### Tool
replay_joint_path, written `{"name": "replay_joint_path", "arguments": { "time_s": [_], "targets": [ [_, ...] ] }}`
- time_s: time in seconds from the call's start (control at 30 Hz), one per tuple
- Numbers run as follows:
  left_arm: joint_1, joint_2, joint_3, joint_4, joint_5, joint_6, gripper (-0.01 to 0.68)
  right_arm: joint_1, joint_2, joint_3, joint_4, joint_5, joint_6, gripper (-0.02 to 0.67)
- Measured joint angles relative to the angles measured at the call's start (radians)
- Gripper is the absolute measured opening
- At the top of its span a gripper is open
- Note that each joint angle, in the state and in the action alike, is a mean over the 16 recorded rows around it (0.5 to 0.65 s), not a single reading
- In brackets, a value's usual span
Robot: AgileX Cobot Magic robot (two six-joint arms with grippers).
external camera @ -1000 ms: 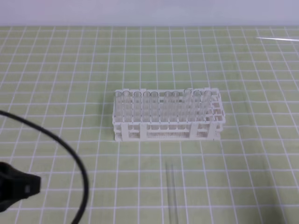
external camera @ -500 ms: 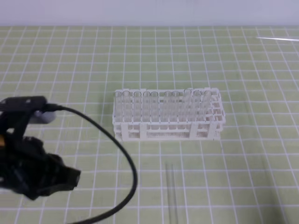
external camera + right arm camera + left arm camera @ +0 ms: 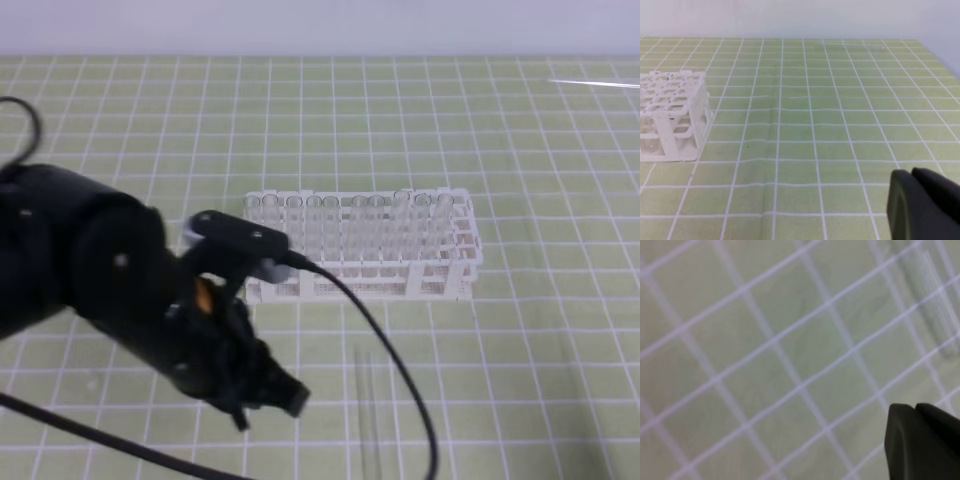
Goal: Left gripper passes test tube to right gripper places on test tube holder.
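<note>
Clear test tube (image 3: pixel 366 415) lies untouched on desk, near of test tube holder (image 3: pixel 360 246). My left gripper (image 3: pixel 268 385) just swung in beside it; jaws' state unclear. Grasp next.

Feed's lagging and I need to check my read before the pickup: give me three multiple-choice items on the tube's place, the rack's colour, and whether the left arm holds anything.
1. Where does the loose test tube lie?
A. on the mat in front of the test tube holder
B. standing in the holder
C. behind the holder

2. What colour is the holder?
A. blue
B. white
C. black

3. What does the left gripper hold?
A. the tube
B. nothing
C. the holder

Answers: 1 A, the tube lies flat on the green grid mat, nearer the camera. 2 B, its lattice is white. 3 B, the tube lies apart, to the gripper's right.
</note>
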Motion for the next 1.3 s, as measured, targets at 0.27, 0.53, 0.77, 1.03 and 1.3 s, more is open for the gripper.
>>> {"name": "replay_joint_path", "arguments": {
  "time_s": [0.27, 0.53, 0.77, 1.03, 1.3],
  "targets": [
    [-0.083, 0.122, -0.028, -0.034, -0.112, -0.059, 0.0, 0.0, 0.0, 0.0, 0.0, 0.0, 0.0, -0.002],
    [-0.107, 0.245, -0.072, -0.099, -0.142, -0.16, 0.0, 0.0, 0.0, 0.0, 0.0, 0.0, 0.0, -0.002],
    [-0.139, 0.337, -0.14, -0.138, -0.11, -0.193, 0.009, 0.0, 0.0, 0.0, 0.0, 0.0, 0.0, -0.002],
    [-0.181, 0.417, -0.208, -0.167, -0.048, -0.202, 0.025, 0.0, 0.0, 0.0, 0.0, 0.0, 0.0, -0.002],
    [-0.196, 0.486, -0.26, -0.159, 0.002, -0.249, 0.034, 0.0, 0.0, 0.0, 0.0, 0.0, 0.0, -0.002]
  ]
}}
